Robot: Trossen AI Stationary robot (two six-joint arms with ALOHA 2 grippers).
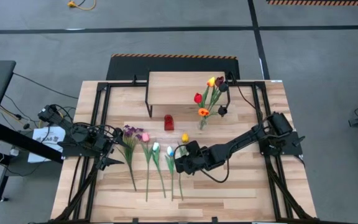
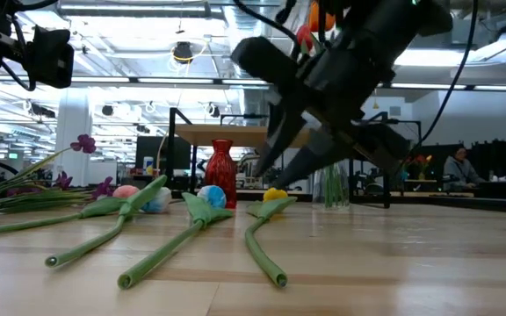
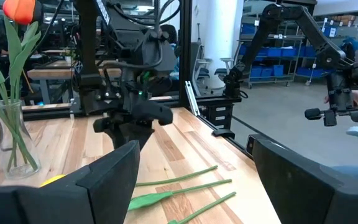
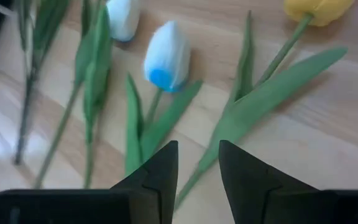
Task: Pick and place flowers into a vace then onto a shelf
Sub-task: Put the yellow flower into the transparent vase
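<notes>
Several flowers lie in a row on the table: purple sprigs (image 1: 129,132), a pink tulip (image 1: 145,137), a white one (image 1: 156,147), a white-blue one (image 4: 166,56) and a yellow one (image 4: 319,9). More tulips stand in a glass vase (image 1: 202,121) in front of the shelf (image 1: 179,87). My right gripper (image 4: 197,168) hangs slanted downward just above the lower stems of the white-blue and yellow tulips. Its fingers are a little apart, and the yellow tulip's stem runs below the gap. My left gripper (image 3: 191,180) waits open and level at the table's left, by the purple sprigs.
A small red vase (image 1: 169,122) stands in front of the shelf, left of the glass vase. Black frame rails (image 1: 98,124) run along both sides of the table. Bare wood lies near the front edge, below the stems' ends (image 1: 229,199).
</notes>
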